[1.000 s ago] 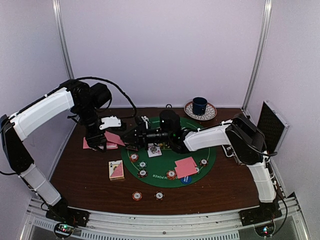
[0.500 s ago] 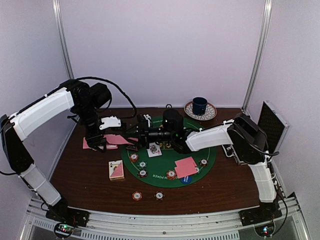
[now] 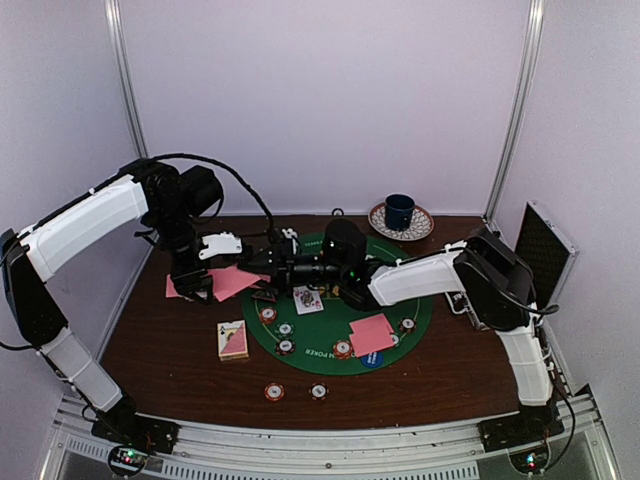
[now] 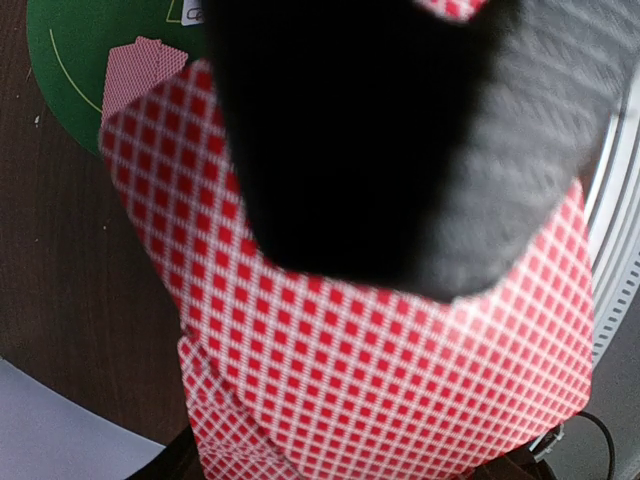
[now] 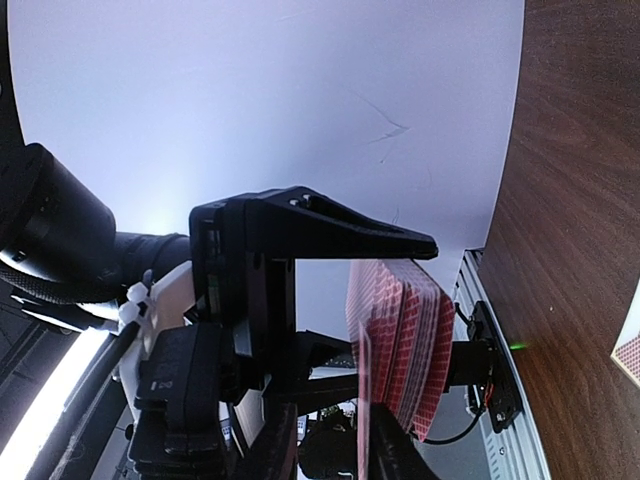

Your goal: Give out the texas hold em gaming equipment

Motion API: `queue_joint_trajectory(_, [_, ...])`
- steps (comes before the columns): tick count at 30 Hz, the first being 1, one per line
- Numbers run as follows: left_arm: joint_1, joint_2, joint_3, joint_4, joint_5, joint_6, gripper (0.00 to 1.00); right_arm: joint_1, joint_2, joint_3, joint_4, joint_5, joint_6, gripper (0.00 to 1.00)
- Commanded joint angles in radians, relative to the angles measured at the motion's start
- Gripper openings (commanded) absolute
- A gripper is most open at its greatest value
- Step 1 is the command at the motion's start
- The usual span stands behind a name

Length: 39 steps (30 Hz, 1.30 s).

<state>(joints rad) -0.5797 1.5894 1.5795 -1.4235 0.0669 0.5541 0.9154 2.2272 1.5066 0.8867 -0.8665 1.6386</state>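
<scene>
left end effector (image 3: 193, 284) clamps the deck (image 3: 236, 281) over the tabletop (image 3: 170, 350), left side. right end effector (image 3: 262, 266) meets it; its grip cannot be told. dealt cards (image 3: 372, 333) and chips (image 3: 285, 347) lie on the mat (image 3: 330, 320). distribution judged part-done.

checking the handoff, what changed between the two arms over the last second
The right gripper rose slightly, staying at the pink-backed playing cards clamped in the left gripper. The cards swung from tilted to lying flatter. Whether the right gripper has hold of them cannot be told. The left arm, the striped-edge poker chips, the round green felt mat and the blue mug stayed put.
</scene>
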Motion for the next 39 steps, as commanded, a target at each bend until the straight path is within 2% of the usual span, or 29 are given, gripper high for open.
queue_joint_trajectory(1, [0.001, -0.024, 0.012, -0.002, 0.001, -0.011, 0.0, 0.008, -0.016, 0.032, 0.022, -0.004, 0.008, 0.24])
queue_joint_trajectory(6, [0.001, -0.026, 0.004, -0.001, -0.001, -0.013, 0.0, 0.004, -0.02, 0.026, 0.012, -0.015, 0.004, 0.0])
queue_joint_trajectory(12, [0.001, -0.029, 0.004, -0.002, -0.003, -0.014, 0.0, -0.031, -0.077, -0.035, -0.026, -0.029, -0.046, 0.0])
queue_joint_trajectory(15, [0.001, -0.031, -0.001, -0.002, -0.005, -0.012, 0.0, -0.069, -0.138, -0.092, -0.099, -0.046, -0.125, 0.0])
queue_joint_trajectory(17, [0.001, -0.033, -0.006, -0.001, -0.005, -0.011, 0.0, -0.098, -0.193, -0.116, -0.258, -0.056, -0.243, 0.0])
queue_joint_trajectory(20, [0.001, -0.035, -0.011, -0.003, -0.006, -0.01, 0.0, -0.141, -0.276, -0.115, -0.562, -0.046, -0.506, 0.0])
queue_joint_trajectory(24, [0.001, -0.041, -0.019, -0.003, -0.006, -0.005, 0.0, -0.182, -0.342, -0.036, -0.984, 0.029, -0.826, 0.0])
queue_joint_trajectory(27, [0.001, -0.042, -0.027, -0.004, -0.005, -0.007, 0.0, -0.196, -0.356, 0.052, -1.284, 0.186, -1.087, 0.0])
queue_joint_trajectory(30, [0.002, -0.042, -0.027, -0.006, 0.003, -0.01, 0.0, -0.192, -0.357, 0.092, -1.431, 0.403, -1.281, 0.0])
queue_joint_trajectory(33, [0.004, -0.045, -0.027, -0.008, 0.005, -0.012, 0.0, -0.164, -0.361, 0.086, -1.477, 0.622, -1.463, 0.0])
queue_joint_trajectory(39, [0.017, -0.047, -0.033, -0.013, 0.012, -0.013, 0.0, -0.077, -0.362, 0.034, -1.357, 1.018, -1.741, 0.0])
